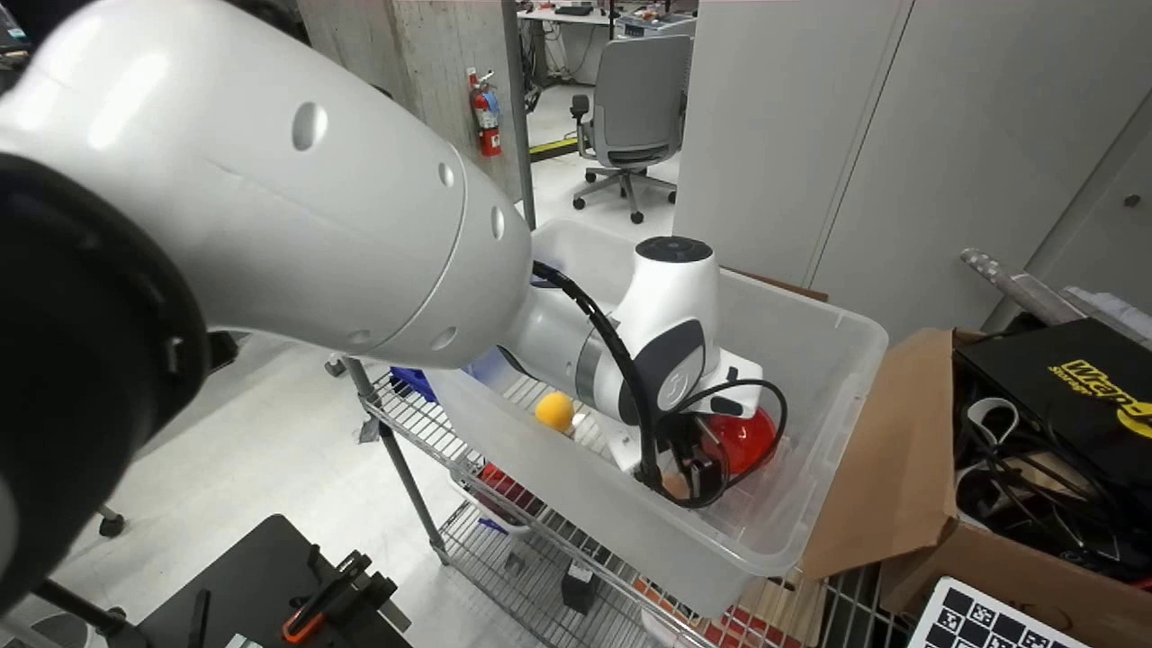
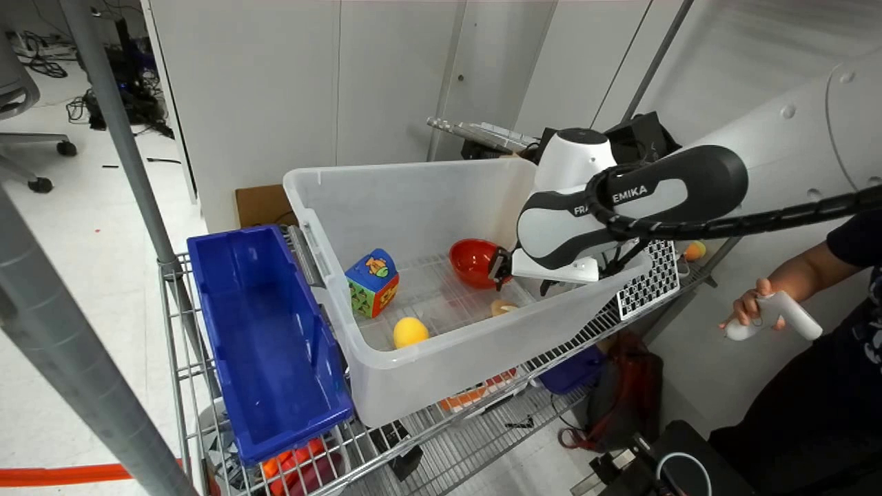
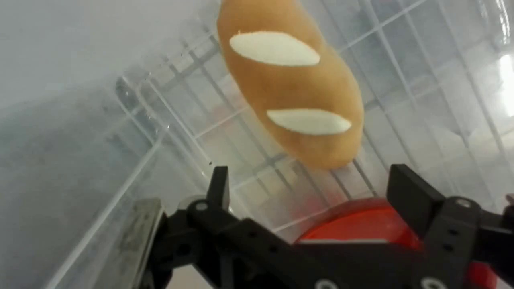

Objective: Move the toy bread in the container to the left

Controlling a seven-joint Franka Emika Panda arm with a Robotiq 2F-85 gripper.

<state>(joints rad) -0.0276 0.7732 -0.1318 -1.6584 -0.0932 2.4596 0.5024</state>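
The gripper (image 3: 310, 178) is down in the bin (image 2: 413, 186), fingers spread wide, with the bread (image 3: 293, 84) lying loose just past their tips.

The bread rests on the bin's floor, close to a long wall, its pale slashes facing up in the wrist view. The red bowl (image 2: 472, 263) is near it and partly hidden by the gripper; whether those two touch, I can't tell from here. Toward one end of the bin, well apart from the bread, a bright cube (image 2: 373, 284) and a round yellow toy (image 2: 411, 333) sit near each other. Outside that end, a blue tray (image 2: 272, 351) stands just beside the bin.
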